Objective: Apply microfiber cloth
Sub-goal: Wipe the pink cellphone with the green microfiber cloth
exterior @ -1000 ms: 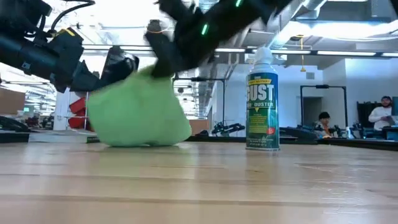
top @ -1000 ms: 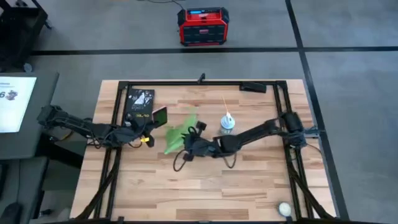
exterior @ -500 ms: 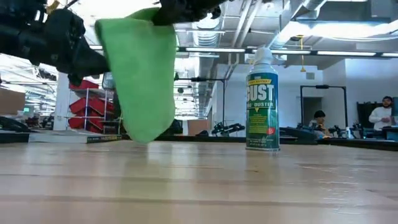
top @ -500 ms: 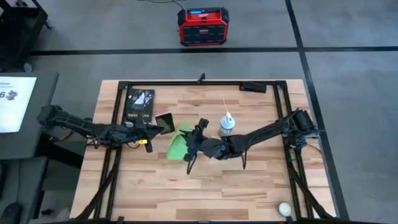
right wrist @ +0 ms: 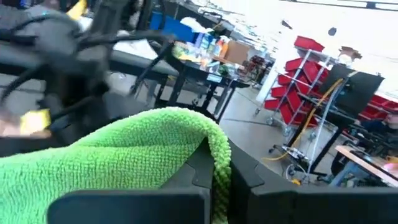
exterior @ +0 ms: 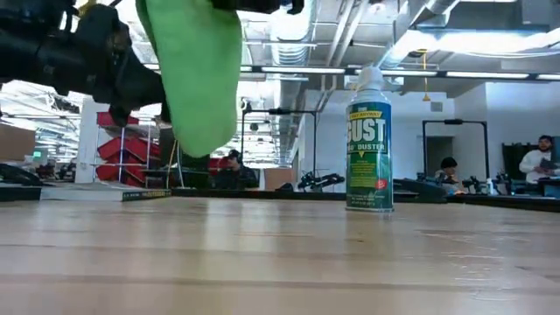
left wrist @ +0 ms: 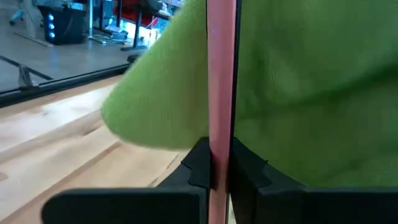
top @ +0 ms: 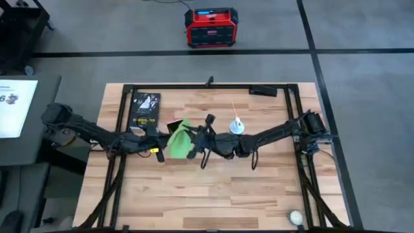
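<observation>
The lime-green microfiber cloth [top: 179,138] [exterior: 197,79] hangs in the air above the table's middle, with my right gripper [top: 194,140] [right wrist: 217,168] shut on it. Just to its left my left gripper [top: 162,134] [left wrist: 219,158] is shut on a phone with a pink edge [left wrist: 221,74] [top: 173,125]. In the left wrist view the cloth [left wrist: 298,93] fills the space right behind the phone. Whether cloth and phone touch, I cannot tell. My left gripper pinches the phone's two flat faces between its fingers, near one end [left wrist: 220,146]. It comes in about level from the table's left. The phone is held clear of the table. My right gripper pinches a rounded fold at the cloth's top [right wrist: 216,144] between its two fingers, reaching in from the table's right. The cloth hangs slack below the fingers, and its lower end [exterior: 199,144] is clear of the table.
A white and green duster can [top: 237,128] [exterior: 367,140] stands upright just right of the cloth. A black book [top: 146,110] lies at the far left. A small white ball [top: 295,217] sits at the near right corner. Bare wood lies toward the near edge.
My right gripper has risen with the cloth. The cloth sat bunched on the table, and now it hangs lifted clear beside the phone. My left gripper has shifted a little toward the table's right with the phone.
</observation>
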Controlling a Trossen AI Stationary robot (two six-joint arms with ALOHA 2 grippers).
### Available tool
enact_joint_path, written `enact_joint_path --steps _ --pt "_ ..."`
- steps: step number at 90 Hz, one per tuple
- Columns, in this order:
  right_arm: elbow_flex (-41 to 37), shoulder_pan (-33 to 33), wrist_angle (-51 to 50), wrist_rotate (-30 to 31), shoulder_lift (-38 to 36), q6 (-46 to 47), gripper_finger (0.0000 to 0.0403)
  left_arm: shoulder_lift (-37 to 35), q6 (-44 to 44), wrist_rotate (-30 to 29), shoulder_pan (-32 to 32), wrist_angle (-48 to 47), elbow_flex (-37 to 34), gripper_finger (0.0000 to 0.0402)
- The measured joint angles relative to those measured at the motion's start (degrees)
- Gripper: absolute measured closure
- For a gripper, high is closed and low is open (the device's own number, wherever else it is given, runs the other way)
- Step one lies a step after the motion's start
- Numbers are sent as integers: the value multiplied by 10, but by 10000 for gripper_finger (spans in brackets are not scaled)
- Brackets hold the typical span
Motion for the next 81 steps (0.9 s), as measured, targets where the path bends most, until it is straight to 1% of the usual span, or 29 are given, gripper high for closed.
enact_joint_path --steps 7,15,29,44,62,69,81 --pt "0 -6 5 -14 0 3 403 28 3 -19 0 15 7 396" --pt "0 -10 0 -16 1 8 403 49 24 -30 0 27 22 396" --pt "0 -10 -42 -16 1 40 403 55 67 -37 1 24 50 396" --pt "0 -7 -128 -16 7 116 403 53 81 -47 2 20 55 396" --pt "0 8 -196 -22 46 201 403 53 80 -47 2 20 55 396" --pt "0 13 -192 -20 59 202 403 53 80 -47 2 18 55 396" --pt "0 14 -142 -14 60 167 403 53 66 -47 2 -4 55 396"
